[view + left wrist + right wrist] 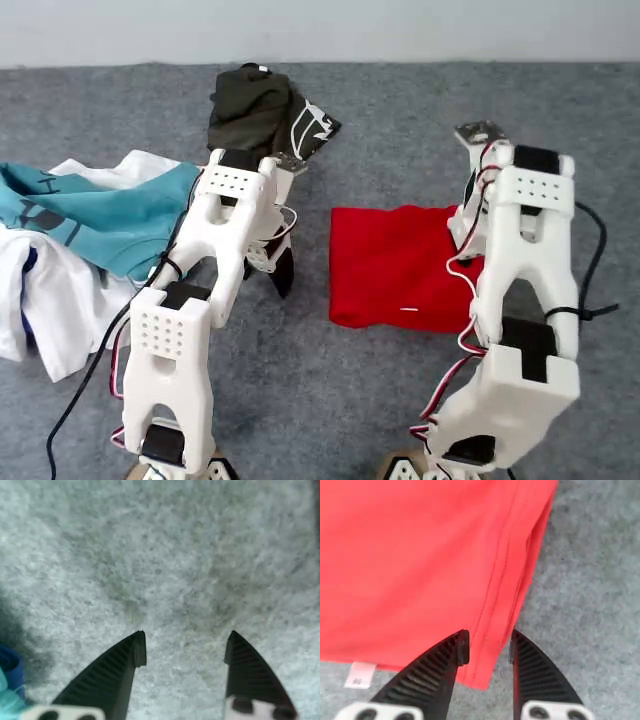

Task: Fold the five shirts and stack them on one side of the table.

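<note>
A folded red shirt (392, 265) lies flat on the grey carpet in the middle right. My right gripper (488, 646) hangs low over its right edge, open by a narrow gap, with the red shirt's (420, 555) hemmed edge between the fingers. My left gripper (186, 647) is open above bare carpet, just left of the red shirt, seen from above as the left gripper (268, 268). A dark olive shirt (258, 108) is bunched at the back. A teal shirt (110, 215) lies crumpled on a white shirt (50, 300) at the left.
The grey carpet (330, 400) covers the whole table. The right arm (525, 230) stands over the red shirt's right side and hides part of it. A small white label (359, 675) shows at the red shirt's edge. A pale wall runs along the back.
</note>
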`<state>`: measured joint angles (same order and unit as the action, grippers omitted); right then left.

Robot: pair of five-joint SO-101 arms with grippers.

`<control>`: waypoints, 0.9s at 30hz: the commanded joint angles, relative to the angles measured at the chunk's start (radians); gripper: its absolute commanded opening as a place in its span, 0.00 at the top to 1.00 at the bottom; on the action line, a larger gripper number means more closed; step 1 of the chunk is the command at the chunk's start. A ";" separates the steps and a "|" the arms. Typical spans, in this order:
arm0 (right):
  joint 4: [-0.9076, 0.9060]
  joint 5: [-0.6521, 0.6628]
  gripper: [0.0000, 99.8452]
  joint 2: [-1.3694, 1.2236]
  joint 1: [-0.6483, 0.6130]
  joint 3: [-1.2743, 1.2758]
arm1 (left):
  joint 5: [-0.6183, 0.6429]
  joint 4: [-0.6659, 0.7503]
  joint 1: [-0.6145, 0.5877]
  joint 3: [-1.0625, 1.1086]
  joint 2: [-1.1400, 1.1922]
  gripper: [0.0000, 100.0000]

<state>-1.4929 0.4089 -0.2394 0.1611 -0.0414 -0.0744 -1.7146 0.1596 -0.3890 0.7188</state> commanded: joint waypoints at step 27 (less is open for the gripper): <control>0.094 0.020 0.78 -0.084 0.016 -0.068 | -0.018 -0.035 0.012 -0.001 -0.078 0.74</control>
<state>-1.3594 0.4457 -0.3959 0.1872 -0.0736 -0.0760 -1.7269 0.1611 -0.3874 0.7188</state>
